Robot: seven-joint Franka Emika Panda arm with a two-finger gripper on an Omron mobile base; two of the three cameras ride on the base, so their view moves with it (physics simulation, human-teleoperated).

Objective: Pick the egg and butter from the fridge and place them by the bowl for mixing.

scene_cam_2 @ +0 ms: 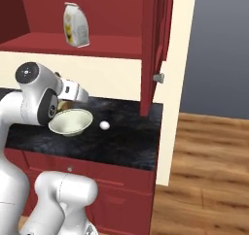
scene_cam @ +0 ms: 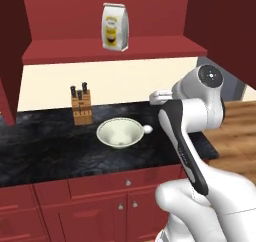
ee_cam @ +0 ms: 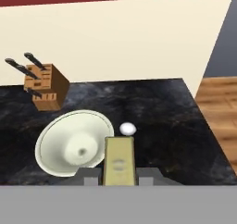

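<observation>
1 knife block [scene_cam: 82, 106] stands behind bowl [scene_cam: 119, 132], egg [scene_cam: 148, 129] beside.

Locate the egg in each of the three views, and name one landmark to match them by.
Left base view: the egg lies on the black counter at the bowl's right rim.
Right base view: egg lies right of the bowl.
Hand view: egg lies at the bowl's upper right.
Shared landmark: the bowl.

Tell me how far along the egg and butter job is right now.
Done: the small white egg lies on the black marbled counter beside the wide cream bowl. In hand: the pale yellow-tan butter stick sits in the gripper above the counter by the bowl. Left: setting the butter down there.
</observation>
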